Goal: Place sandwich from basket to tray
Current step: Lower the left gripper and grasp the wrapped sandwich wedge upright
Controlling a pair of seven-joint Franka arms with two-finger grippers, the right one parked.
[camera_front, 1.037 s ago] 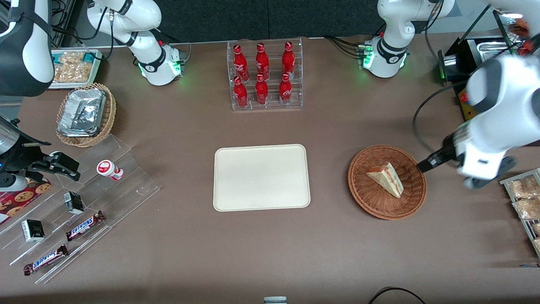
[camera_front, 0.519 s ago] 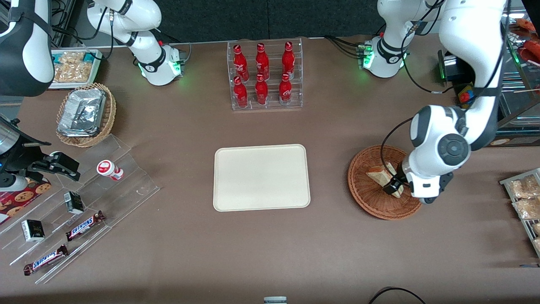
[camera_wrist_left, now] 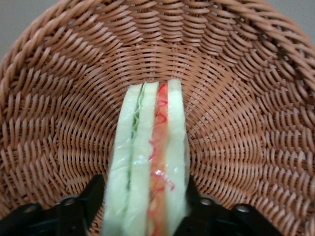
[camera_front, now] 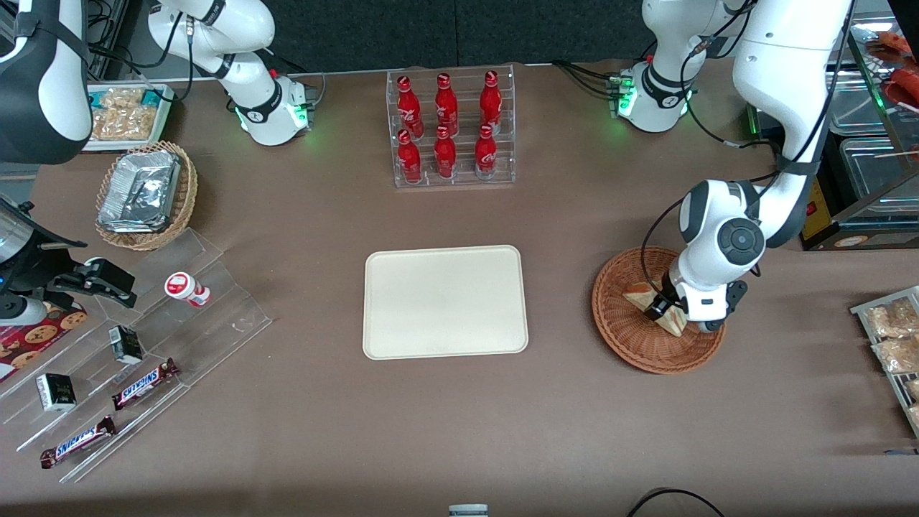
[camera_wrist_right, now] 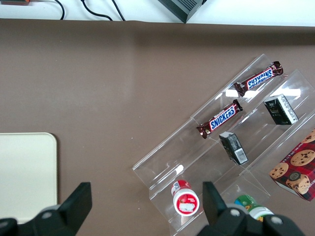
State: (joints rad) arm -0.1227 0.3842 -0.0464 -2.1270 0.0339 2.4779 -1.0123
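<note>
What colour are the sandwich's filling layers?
Green and orange-red between pale bread on the sandwich; clearest in left wrist view.

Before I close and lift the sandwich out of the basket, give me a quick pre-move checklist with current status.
1. Gripper down in the basket, at the sandwich: ok.
2. One finger on each bread face, sandwich between them: ok.
3. Fingers pressing firmly on the bread: cannot tell.
4. Sandwich standing on edge, layers aligned between the fingers: ok.
5. Tray surface bare, ready to receive: ok.
6. Table between basket and tray free of objects: ok.
</note>
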